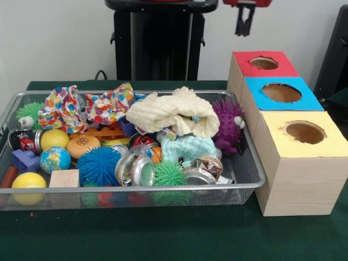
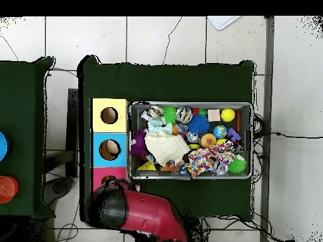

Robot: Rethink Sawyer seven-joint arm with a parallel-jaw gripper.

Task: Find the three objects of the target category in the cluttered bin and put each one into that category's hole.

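Task stage, judged from the layout: early or between picks; nothing is in the gripper, which hangs behind the red-topped box, fingers hanging close together with only a slim gap and nothing between them. Wire bin is still packed: cream cloth heaped over the middle, patterned cloth at the back left in the front view, crushed cans and spiky balls along the front rim, smooth balls and a wooden block at the left end. Target category cannot be told from the pictures, so which three items count stays open; whether any lie in a hole already is hidden, the holes showing tan cardboard inside. Three boxes stand in a row touching the bin's end: red, blue, yellow. In the overhead view the arm covers the red box. Room: bin walls are low, boxes stand taller than the rim, so a carry must lift clear over that edge. Bare green table surrounds the bin; inside, gaps between items are tight.
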